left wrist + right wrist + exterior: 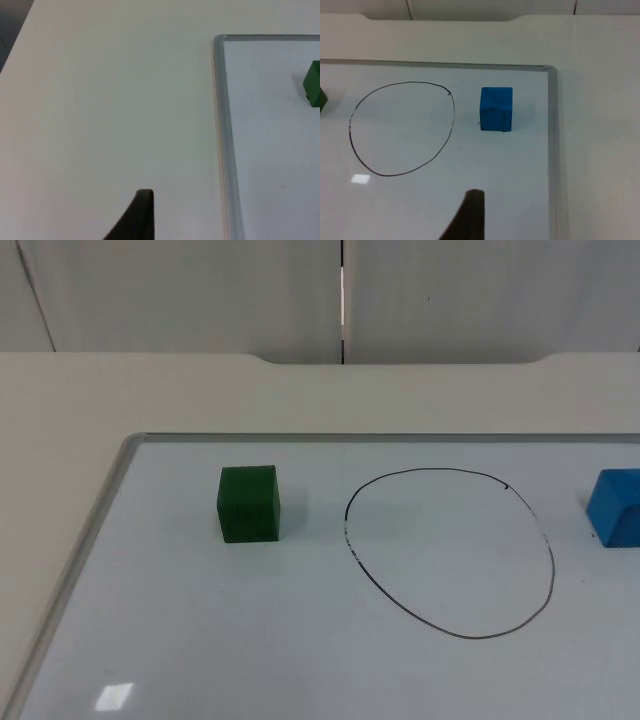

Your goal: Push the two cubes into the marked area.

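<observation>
A green cube (248,503) stands on the whiteboard (200,640), left of a hand-drawn black oval (450,552). A blue cube (615,507) stands to the oval's right, at the picture's edge. Both cubes are outside the oval line. My left gripper (140,216) is over the bare table beside the board's left frame (222,125), well apart from the green cube (313,85). My right gripper (470,216) hangs over the board, on the near side of the blue cube (496,109) and apart from it, with the oval (402,129) off to one side.
The whiteboard's metal frame (110,490) forms a raised edge around the board. Bare white table (60,410) runs to the left and behind it, up to the grey partition wall (200,290). On the right, the frame (552,125) passes close by the blue cube.
</observation>
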